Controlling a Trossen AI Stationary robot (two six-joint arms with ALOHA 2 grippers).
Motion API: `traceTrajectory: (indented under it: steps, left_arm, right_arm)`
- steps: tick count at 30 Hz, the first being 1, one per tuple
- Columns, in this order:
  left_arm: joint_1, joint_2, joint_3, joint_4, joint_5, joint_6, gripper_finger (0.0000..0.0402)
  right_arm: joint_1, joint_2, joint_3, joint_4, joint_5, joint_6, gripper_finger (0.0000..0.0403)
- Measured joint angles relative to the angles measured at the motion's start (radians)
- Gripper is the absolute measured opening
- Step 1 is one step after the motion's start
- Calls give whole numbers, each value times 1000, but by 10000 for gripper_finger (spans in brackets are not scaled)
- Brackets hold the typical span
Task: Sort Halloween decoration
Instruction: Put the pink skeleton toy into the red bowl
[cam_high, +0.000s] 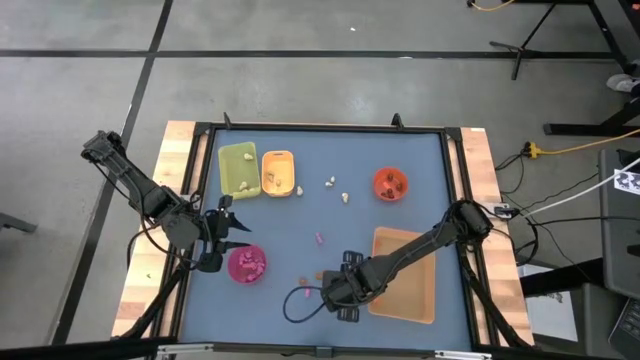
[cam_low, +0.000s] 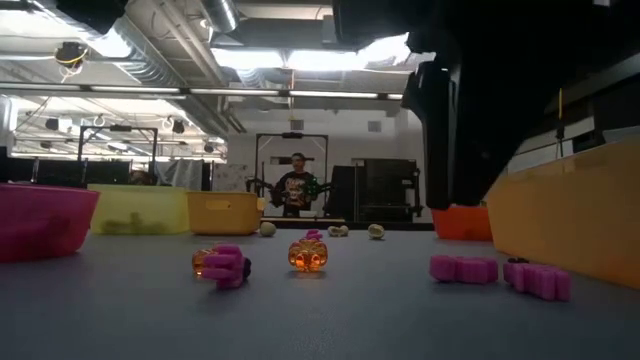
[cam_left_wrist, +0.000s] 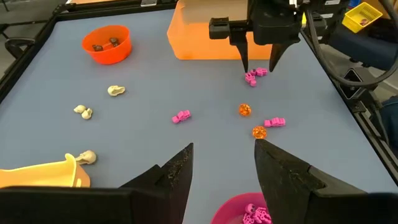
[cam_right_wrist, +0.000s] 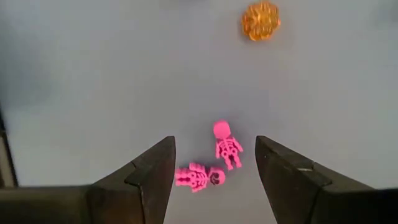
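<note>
My right gripper (cam_right_wrist: 214, 168) hangs low over the mat with jaws open, empty. Between the fingertips lie two pink skeletons (cam_right_wrist: 211, 163), touching at an angle: one lies crosswise with its skull toward my right finger, the other lies lengthwise, skull pointing away from me. One orange pumpkin (cam_right_wrist: 261, 21) sits farther ahead, apart.

My left gripper (cam_left_wrist: 224, 165) is open, empty, just beside the pink bowl (cam_left_wrist: 239, 208), which holds pink pieces. Beyond its jaws: two orange pumpkins, two more loose pink skeletons, three cream pieces, then the red bowl (cam_left_wrist: 107, 43).
</note>
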Motion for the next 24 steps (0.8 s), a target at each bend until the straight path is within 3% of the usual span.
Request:
traceTrajectory:
  steps: [24]
  left_arm:
    - [0,0,0,0,0,-1,156]
  right_arm:
    - [0,0,-167,142,37,-1,218]
